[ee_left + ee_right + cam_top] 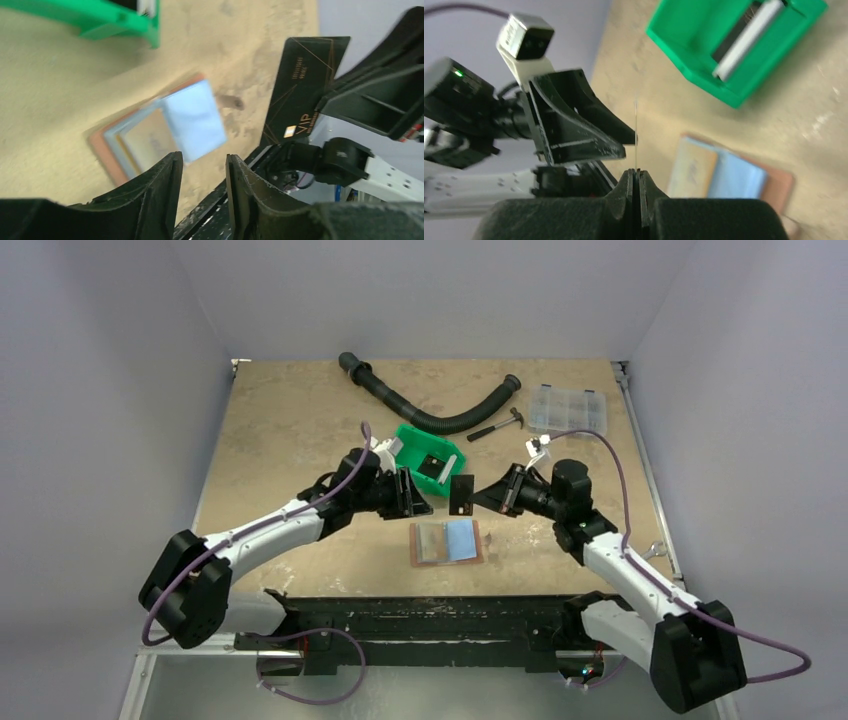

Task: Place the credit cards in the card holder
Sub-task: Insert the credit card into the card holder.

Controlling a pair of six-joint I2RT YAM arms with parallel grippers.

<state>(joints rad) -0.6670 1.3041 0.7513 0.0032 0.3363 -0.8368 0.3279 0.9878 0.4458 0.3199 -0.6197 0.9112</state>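
Observation:
The card holder point(417, 544) lies open and flat on the table, reddish-brown at its rim, with a light blue card point(461, 538) and a tan-gold panel point(430, 540) on it. It also shows in the left wrist view point(97, 145) with the blue card point(195, 120). My right gripper point(487, 498) is shut on a black card with gold print point(300, 85) and holds it upright above the table. That card shows edge-on in the right wrist view point(636, 125), above the right gripper point(636, 172). My left gripper point(202, 165) is open and empty, just left of the black card point(461, 495).
A green bin point(405, 435) with a dark item inside stands just behind the grippers. A black corrugated hose point(430, 418), a hammer point(497, 426) and a clear compartment box point(568, 408) lie at the back. The table's front edge runs just below the card holder.

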